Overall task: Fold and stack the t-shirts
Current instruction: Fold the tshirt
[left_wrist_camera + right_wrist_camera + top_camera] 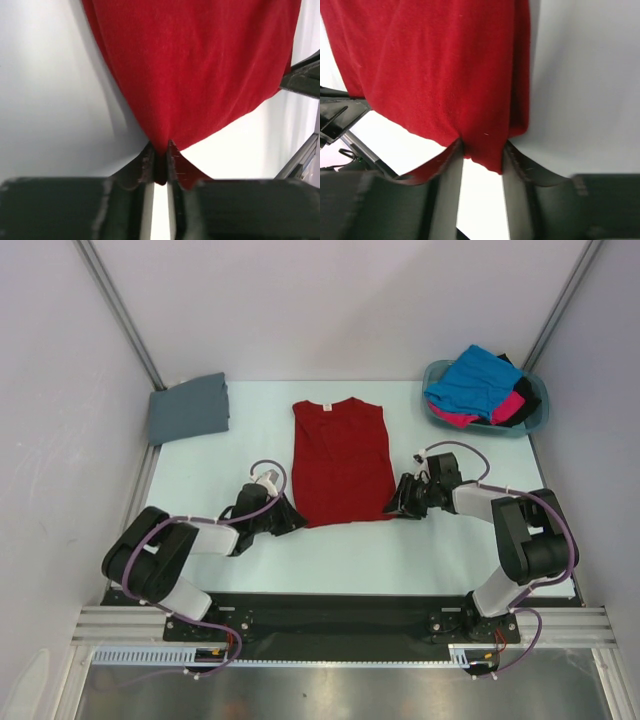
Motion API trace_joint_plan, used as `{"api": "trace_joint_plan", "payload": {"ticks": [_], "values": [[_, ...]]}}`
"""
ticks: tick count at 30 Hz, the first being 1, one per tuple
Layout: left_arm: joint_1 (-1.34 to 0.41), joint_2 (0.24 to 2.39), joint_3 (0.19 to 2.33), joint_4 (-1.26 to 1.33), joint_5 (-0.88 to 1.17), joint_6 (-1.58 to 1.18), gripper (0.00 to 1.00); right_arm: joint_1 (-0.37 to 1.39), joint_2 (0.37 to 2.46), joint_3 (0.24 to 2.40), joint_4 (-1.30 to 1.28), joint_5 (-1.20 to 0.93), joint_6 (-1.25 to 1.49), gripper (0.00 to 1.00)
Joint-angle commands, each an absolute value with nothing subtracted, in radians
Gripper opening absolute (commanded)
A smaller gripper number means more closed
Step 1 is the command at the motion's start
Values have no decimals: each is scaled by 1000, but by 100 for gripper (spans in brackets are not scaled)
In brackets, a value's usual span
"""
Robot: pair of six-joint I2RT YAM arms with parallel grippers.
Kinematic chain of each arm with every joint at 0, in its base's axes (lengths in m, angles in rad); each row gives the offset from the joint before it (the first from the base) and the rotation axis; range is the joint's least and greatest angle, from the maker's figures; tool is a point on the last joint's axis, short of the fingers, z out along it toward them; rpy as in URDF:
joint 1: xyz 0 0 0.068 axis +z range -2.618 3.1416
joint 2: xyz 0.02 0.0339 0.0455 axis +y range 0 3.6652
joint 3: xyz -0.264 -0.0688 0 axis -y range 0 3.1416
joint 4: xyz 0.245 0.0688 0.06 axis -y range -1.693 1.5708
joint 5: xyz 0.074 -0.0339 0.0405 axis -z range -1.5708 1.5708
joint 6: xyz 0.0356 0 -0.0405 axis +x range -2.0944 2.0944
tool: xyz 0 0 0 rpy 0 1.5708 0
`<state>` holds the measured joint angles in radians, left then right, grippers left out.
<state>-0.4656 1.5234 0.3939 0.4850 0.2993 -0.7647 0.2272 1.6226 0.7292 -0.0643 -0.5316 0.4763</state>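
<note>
Deep red t-shirt [342, 460] lies flat on the table [230, 560]. Left gripper [159, 167] clamps one near hem corner; right gripper [481, 160] straddles the other, grip uncertain. We judge folding begun: next, pull both corners toward the near table edge.

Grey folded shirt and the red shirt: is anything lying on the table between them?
No. In the top view the table between the grey t-shirt and the red t-shirt is bare.

Left arm [165, 560], right arm [520, 530]: black rounded joint housings, pale grey links. Thin purple cables [455, 445] loop along both. Left gripper [160, 152] fingers matt black, tips scuffed, perhaps rubber-padded.
</note>
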Motion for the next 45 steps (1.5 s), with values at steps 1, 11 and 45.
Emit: {"api": "trace_joint_plan", "payload": {"ticks": [1,11,45], "values": [[-479,1531,370,411,307,-752,16,227,1614,726,-87,-517,471,37],[-500,1405,397,249,265,-709,0,230,1459,675,-170,-509,468,17],[-712,1058,768,-305,-133,-677,0,422,1184,928,-442,-210,446,12]]}}
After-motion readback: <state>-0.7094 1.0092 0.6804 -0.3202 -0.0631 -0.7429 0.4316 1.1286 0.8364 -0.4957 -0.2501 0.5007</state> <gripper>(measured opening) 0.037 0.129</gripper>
